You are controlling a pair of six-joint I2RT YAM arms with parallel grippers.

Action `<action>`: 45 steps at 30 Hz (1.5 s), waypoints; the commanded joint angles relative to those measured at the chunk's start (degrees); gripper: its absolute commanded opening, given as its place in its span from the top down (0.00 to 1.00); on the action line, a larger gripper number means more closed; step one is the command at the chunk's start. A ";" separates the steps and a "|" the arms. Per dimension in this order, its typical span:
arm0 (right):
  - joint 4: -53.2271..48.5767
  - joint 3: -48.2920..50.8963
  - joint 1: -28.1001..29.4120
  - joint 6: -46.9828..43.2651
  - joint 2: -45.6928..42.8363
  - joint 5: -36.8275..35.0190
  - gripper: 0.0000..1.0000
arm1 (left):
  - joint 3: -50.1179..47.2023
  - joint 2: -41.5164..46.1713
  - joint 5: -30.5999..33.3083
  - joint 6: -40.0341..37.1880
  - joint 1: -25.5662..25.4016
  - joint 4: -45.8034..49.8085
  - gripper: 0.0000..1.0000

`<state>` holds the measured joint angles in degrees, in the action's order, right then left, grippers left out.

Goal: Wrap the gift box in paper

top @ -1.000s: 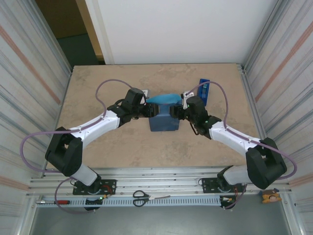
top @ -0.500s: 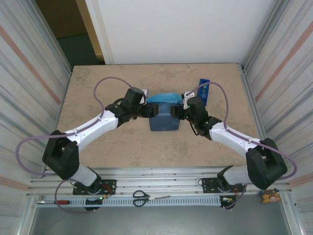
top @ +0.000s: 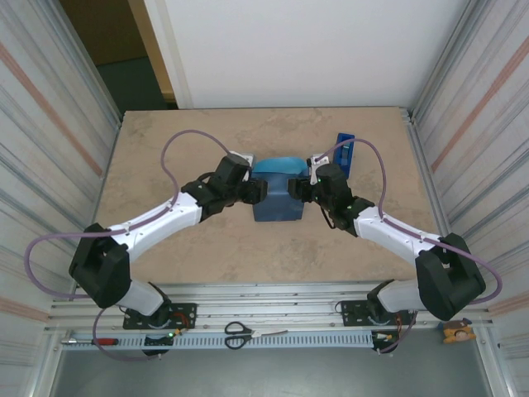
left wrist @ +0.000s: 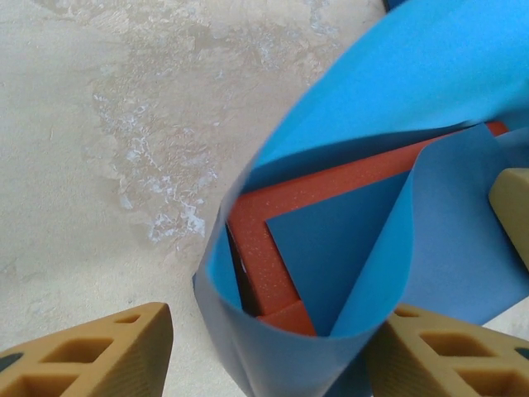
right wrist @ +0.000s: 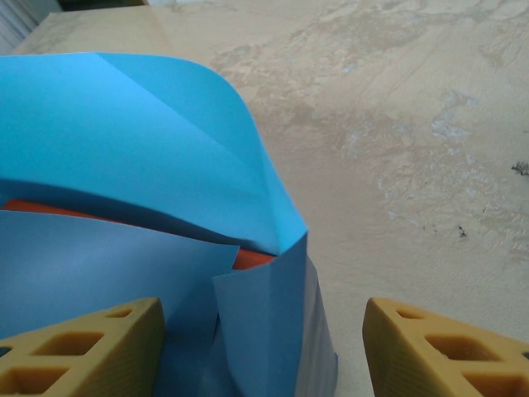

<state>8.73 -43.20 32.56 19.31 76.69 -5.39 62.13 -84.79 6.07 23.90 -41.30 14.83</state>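
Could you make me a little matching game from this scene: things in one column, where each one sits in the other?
Things:
1. flat bright orange gift box
2. thin blue wrapping paper sheet
3. small narrow blue tape dispenser
4. black-handled scissors

Places:
A. on the metal rail at the near edge
B. folded around the box, mid-table
C. peeking out from inside the paper
D. toward the table's far right corner

Pairs: 1-C, 2-B, 3-D, 4-A

I can read no text, label, brand or number from here. The paper (left wrist: 430,74), the gift box (left wrist: 260,256) and the counter (top: 165,141) carry no lettering I can make out.
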 commanded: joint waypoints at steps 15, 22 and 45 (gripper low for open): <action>-6.98 1.17 0.12 -0.15 0.07 -3.58 0.37 | -4.30 1.44 11.60 -1.29 -2.42 -8.32 0.53; -7.32 1.27 0.14 -0.41 0.12 -3.75 0.37 | -7.06 2.27 11.86 -2.87 -2.43 -12.08 0.63; -7.85 0.38 0.83 -0.68 0.49 -4.02 0.37 | -6.19 3.25 12.39 -3.68 -2.21 -13.93 0.70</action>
<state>8.38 -43.27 33.36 19.31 76.66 -7.33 55.75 -83.57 16.21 21.61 -43.94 2.28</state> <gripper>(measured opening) 0.630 0.316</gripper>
